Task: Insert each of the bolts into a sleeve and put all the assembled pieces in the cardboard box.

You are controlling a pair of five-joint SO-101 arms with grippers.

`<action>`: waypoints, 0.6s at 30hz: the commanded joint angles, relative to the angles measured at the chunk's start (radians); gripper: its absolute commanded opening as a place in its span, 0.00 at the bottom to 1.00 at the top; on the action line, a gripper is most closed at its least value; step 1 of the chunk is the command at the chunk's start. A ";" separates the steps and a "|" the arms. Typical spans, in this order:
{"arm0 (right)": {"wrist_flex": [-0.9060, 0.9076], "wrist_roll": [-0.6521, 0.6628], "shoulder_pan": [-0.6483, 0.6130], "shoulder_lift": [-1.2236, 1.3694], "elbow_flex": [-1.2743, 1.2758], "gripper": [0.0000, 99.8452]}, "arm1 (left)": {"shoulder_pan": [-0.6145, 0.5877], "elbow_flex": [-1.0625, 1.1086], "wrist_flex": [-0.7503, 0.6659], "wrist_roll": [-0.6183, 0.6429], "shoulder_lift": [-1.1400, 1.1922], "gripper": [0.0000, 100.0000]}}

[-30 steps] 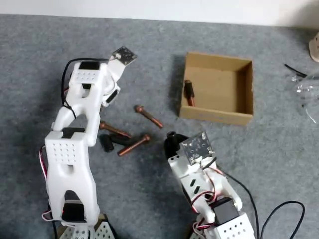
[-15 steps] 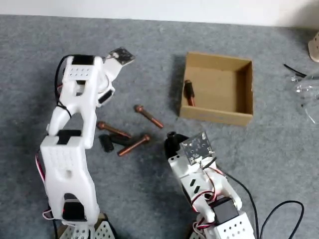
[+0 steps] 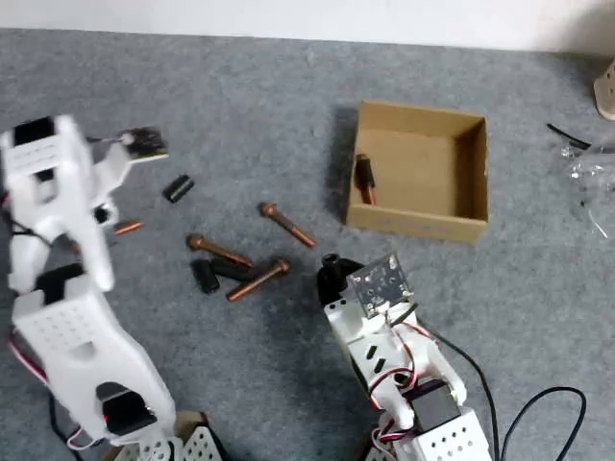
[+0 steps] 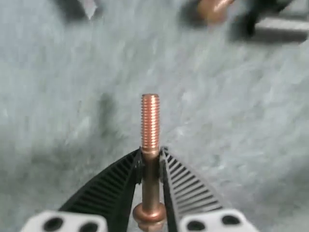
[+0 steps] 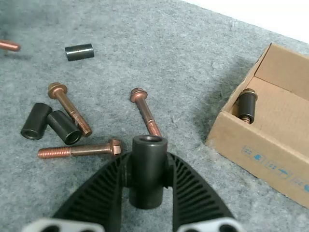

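Observation:
My left gripper [image 4: 151, 151] is shut on a copper bolt [image 4: 150, 121] with its threaded end pointing away; in the high view that bolt [image 3: 125, 228] pokes out from under the arm at the far left. My right gripper [image 5: 147, 159] is shut on an upright black sleeve [image 5: 147, 169], held just in front of the cardboard box [image 3: 452, 226]. One assembled piece [image 3: 364, 180] lies in the box by its left wall. Three loose bolts [image 3: 286, 224] [image 3: 219, 250] [image 3: 258, 279] and three sleeves [image 3: 178, 188] [image 3: 205, 276] [image 3: 231, 271] lie on the carpet between the arms.
Black cables and clear plastic pieces [image 3: 581, 154] lie at the right edge. A cable [image 3: 538, 408] trails from the right arm's base. Grey carpet stretches open behind the box and the loose parts.
My left arm has swung far to the left with the bolt, uncovering a black sleeve that it hid before. The right arm and its sleeve have not moved.

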 commanded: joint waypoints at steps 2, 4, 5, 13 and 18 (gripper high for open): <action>-0.035 0.014 0.016 -0.018 0.082 0.00 | -0.173 -0.008 -0.135 -0.051 0.070 0.01; -0.035 0.014 0.016 -0.018 0.082 0.00 | -0.203 -0.008 -0.153 -0.052 0.094 0.01; -0.035 0.014 0.016 -0.018 0.081 0.00 | -0.208 -0.008 -0.152 -0.052 0.096 0.01; -0.035 0.014 0.016 -0.018 0.084 0.00 | -0.171 -0.018 -0.069 0.072 0.096 0.24; -0.035 0.014 0.016 -0.018 0.084 0.00 | -0.183 -0.140 -0.077 0.720 0.097 0.21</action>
